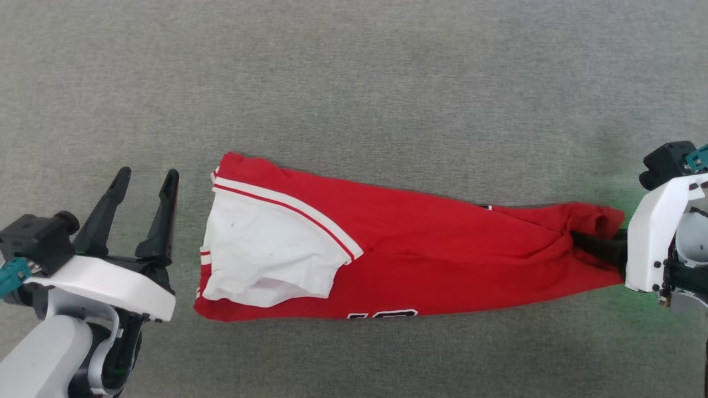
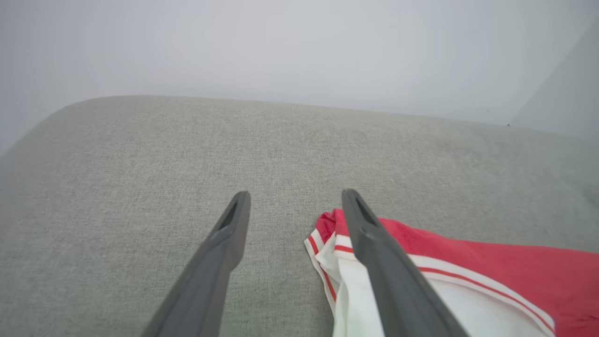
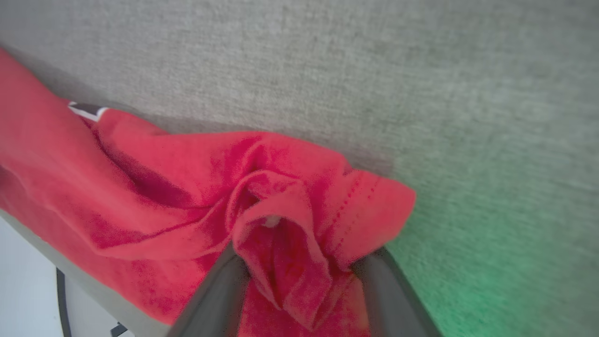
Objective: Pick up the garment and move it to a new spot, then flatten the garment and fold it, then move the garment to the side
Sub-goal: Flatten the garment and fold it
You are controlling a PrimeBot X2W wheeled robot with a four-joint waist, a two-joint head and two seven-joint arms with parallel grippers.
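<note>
The garment (image 1: 420,249) lies folded into a long red band across the grey fabric surface (image 1: 354,83). Its white sleeve (image 1: 265,243) with red-and-white trim rests on top at the left end, and part of the black print (image 1: 381,314) peeks out at the near edge. My left gripper (image 1: 148,174) stands open just left of the sleeve end, touching nothing; the left wrist view has the garment (image 2: 491,262) beside the gripper (image 2: 295,194). My right gripper (image 1: 586,243) is at the bunched right end. Its fingers spread apart with red cloth (image 3: 164,187) heaped between them, hiding the gripper (image 3: 299,262) tips.
Bare grey surface stretches beyond the garment and in front of it. The surface's rounded far edge (image 2: 140,100) meets a pale wall in the left wrist view. At the lower left of the right wrist view the surface's near edge (image 3: 93,295) drops to a pale floor.
</note>
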